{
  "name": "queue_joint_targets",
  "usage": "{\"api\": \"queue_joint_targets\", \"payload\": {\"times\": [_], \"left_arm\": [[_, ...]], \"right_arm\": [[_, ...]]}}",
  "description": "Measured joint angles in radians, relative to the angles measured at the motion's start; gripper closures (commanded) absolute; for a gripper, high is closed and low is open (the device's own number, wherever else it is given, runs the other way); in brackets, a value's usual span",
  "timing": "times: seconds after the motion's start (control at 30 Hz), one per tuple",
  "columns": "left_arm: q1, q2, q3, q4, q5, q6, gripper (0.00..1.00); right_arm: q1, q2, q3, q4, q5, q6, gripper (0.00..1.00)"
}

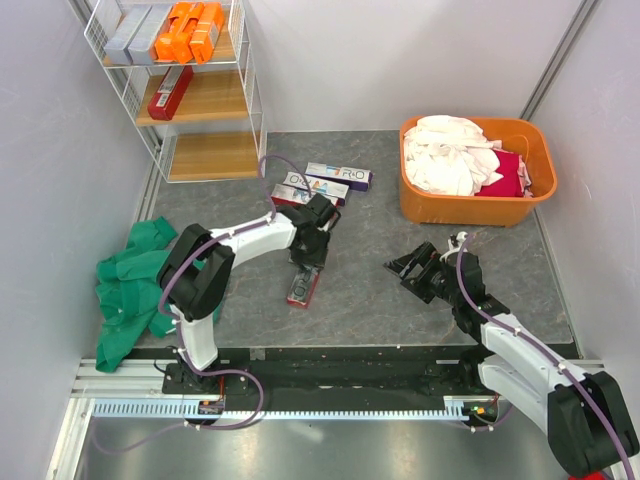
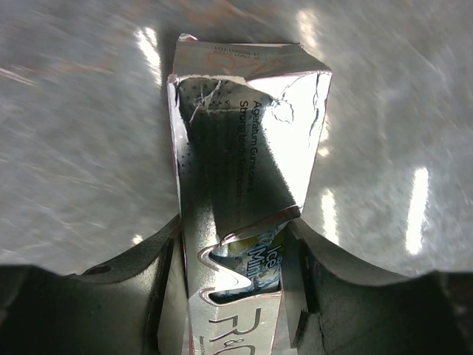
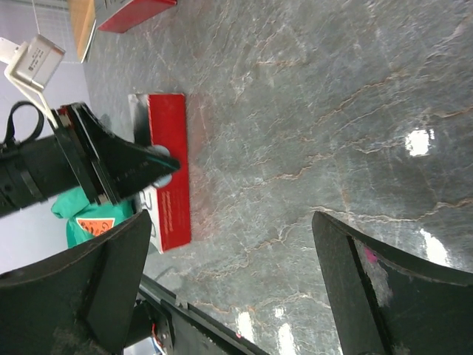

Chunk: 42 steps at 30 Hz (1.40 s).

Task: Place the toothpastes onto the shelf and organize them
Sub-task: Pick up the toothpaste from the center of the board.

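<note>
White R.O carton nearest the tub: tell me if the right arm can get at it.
Probably yes, at a stretch: bare tabletop lies between the open right end effector and the R.O carton, while the left end effector, down on the red carton, sits aside.

One white wire shelf (image 1: 250, 90) has three wooden boards (image 1: 205, 155). On it sit two silver-grey cartons (image 1: 135, 35), a cluster of orange cartons (image 1: 190, 30) that looks like three, and one red carton (image 1: 170, 92). On the table (image 1: 380, 300) lie two white-and-purple cartons (image 1: 338, 177) and two red-and-silver cartons (image 1: 302, 288). There is one orange tub (image 1: 475, 205) and one green cloth (image 1: 130, 280)
</note>
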<state>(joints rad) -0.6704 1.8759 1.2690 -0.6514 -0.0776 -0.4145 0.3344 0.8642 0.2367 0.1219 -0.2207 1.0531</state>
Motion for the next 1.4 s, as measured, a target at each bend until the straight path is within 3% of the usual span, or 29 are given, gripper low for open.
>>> {"api": "queue_joint_targets", "payload": {"times": [0.43, 0.93, 1.1, 1.4], "left_arm": [[-0.253, -0.057, 0.085, -0.001, 0.003, -0.001, 0.61], [-0.378, -0.050, 0.179, 0.002, 0.010, 0.000, 0.60], [-0.394, -0.050, 0.186, 0.009, 0.012, 0.000, 0.59], [-0.420, -0.050, 0.186, 0.035, 0.049, 0.002, 0.55]], "right_arm": [[-0.001, 0.028, 0.000, 0.082, -0.055, -0.001, 0.02], [-0.001, 0.080, -0.018, 0.215, -0.122, 0.024, 0.05], [-0.001, 0.089, -0.030, 0.270, -0.144, 0.036, 0.14], [-0.007, 0.089, -0.065, 0.388, -0.193, 0.072, 0.55]]}}
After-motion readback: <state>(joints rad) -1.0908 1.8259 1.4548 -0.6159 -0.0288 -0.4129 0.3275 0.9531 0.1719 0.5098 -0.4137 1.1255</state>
